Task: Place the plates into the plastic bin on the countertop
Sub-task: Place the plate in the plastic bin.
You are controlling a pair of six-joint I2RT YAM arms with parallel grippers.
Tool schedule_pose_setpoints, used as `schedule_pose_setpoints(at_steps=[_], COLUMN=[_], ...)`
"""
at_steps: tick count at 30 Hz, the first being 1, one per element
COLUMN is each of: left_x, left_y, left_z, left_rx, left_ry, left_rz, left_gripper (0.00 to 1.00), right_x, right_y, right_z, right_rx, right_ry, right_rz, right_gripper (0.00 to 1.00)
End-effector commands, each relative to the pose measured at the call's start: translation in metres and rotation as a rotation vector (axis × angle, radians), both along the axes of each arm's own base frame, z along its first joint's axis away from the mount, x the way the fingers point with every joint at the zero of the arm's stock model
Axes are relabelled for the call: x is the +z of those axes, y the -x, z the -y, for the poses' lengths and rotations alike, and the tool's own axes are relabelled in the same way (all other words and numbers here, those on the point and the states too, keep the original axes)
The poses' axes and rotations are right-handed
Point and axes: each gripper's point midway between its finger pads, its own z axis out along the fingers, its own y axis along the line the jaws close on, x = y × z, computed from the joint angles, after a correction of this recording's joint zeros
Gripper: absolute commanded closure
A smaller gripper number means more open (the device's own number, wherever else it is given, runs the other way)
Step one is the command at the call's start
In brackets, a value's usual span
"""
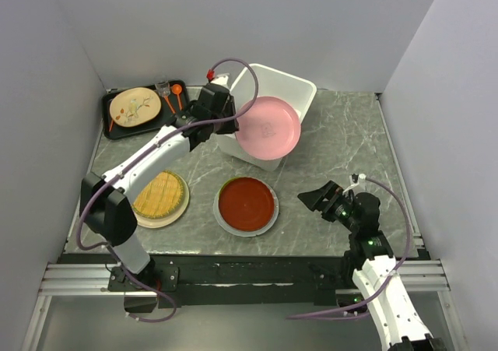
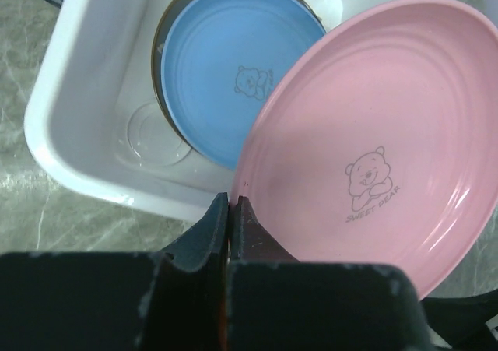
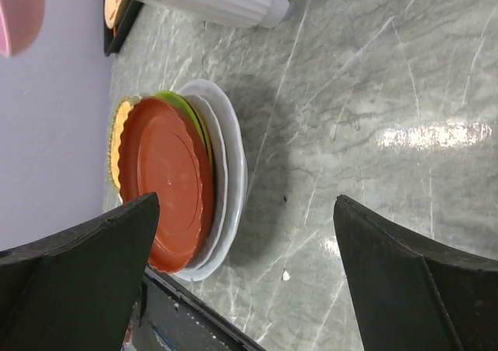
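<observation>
the dark marble-look countertop (image 1: 342, 141) fills the floor of the white-walled enclosure. the white plastic bin (image 1: 292, 82) stands at its far middle, and just to the bin's left a flat black tray (image 1: 117, 129) carries a cream plate with a twig-and-leaf pattern (image 1: 134, 106) and an orange spoon (image 1: 177, 93).

the pink plate (image 1: 268, 128) hangs tilted over the near side of the bin, overlapping its rim in the top view. its face, printed with a small bear, is turned up toward the left wrist camera. inside the bin a light blue plate (image 2: 226, 71) lies flat on the bottom, with a darker rim showing under it.

on the countertop in front of the bin sits a stack: a red plate (image 1: 247, 202) on top, a lime green plate (image 3: 183, 106) under it and a white plate (image 3: 229, 133) at the bottom. to its left, partly under the left arm, a woven yellow plate (image 1: 159, 195) rests on a cream plate (image 1: 156, 221).

the left gripper (image 2: 231, 211) is clenched on the pink plate's left rim, its jaws pressed thin against the edge. the right gripper (image 1: 317, 194) hovers low to the right of the red stack, jaws spread wide and grasping nothing.
</observation>
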Motion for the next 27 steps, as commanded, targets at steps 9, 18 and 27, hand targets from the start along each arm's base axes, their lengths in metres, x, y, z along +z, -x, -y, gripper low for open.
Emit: schedule_pose_setpoints(at_steps=[9,18,27], left_x=[0.041,0.057,0.036], left_y=[-0.056,-0.085,-0.098], left_z=[0.024,0.024,0.014], left_rx=[-0.050,-0.026,0.009], left_ry=[0.070,0.072,0.052], left_rz=[0.089,0.136,0.109], left_gripper=[0.99,0.99,0.99], right_x=[-0.009,-0.016,-0.014], right_y=[-0.002,0.001,-0.002], right_z=[-0.006,-0.007,-0.008], right_rx=[0.036,0.038,0.040], right_ry=[-0.027,-0.027,-0.041], right_rz=[0.003,-0.010,0.003], right_gripper=[0.00,0.00,0.00])
